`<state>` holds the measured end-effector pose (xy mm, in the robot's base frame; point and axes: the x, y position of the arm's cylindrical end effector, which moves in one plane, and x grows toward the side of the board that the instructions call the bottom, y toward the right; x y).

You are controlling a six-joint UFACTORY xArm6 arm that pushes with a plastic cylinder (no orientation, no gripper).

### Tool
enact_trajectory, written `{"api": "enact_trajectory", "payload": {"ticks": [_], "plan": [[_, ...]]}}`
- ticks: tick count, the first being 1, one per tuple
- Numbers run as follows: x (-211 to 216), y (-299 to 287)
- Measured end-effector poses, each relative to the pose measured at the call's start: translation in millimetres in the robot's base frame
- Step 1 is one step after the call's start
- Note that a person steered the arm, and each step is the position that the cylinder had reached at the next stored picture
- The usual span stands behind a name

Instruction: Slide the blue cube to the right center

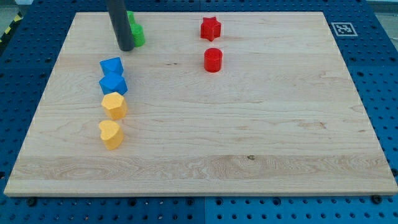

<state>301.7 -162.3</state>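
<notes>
Two blue blocks sit at the view's left on the wooden board (249,124). The upper blue block (111,66) looks triangular, and the lower blue block (113,83) touches it from below. My tip (125,48) stands at the view's upper left, just above and right of the upper blue block, apart from it by a small gap. The rod hides part of a green block (137,32) behind it.
A yellow hexagon block (114,105) and a yellow heart block (111,134) lie in a column below the blue blocks. A red star (211,28) and a red cylinder (212,60) sit at the top centre. A marker tag (342,28) is at the top right corner.
</notes>
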Motion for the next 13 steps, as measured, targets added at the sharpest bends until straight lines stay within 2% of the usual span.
{"api": "enact_trajectory", "payload": {"ticks": [1,2,3,4,6,8,9,12,13], "plan": [[-16,-6],[11,-13],[46,11],[48,63],[47,71],[33,-25],[42,-42],[129,-59],[131,-48]]}}
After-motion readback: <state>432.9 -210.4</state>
